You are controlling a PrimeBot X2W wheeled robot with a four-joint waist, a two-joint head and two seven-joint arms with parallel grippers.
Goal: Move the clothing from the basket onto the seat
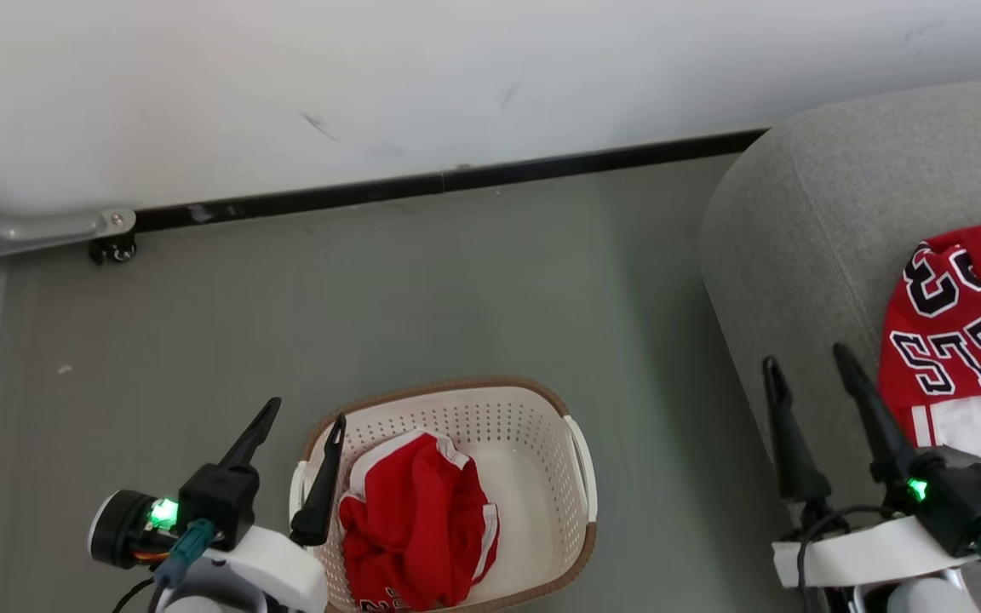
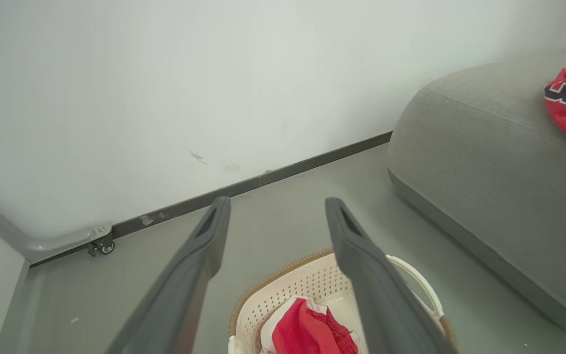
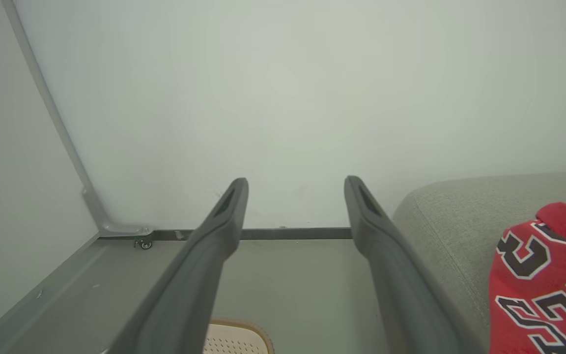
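left gripper [image 1: 306, 409] wide, empty | right gripper [image 1: 804, 355] same | shorts [image 1: 414, 519] in basket [image 1: 456, 386] | jersey [image 1: 959, 340] on seat [image 1: 780, 238] | (caster [image 1: 113, 249] by wall [image 1: 456, 77])

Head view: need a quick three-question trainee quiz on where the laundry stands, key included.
1. True or false: the jersey lies on the seat.
2. What is in the basket? A) red shorts B) a grey towel C) nothing
3. Fill in: the left gripper and the right gripper are both ____, holding nothing.

Key: 1 true; 2 A; 3 open.
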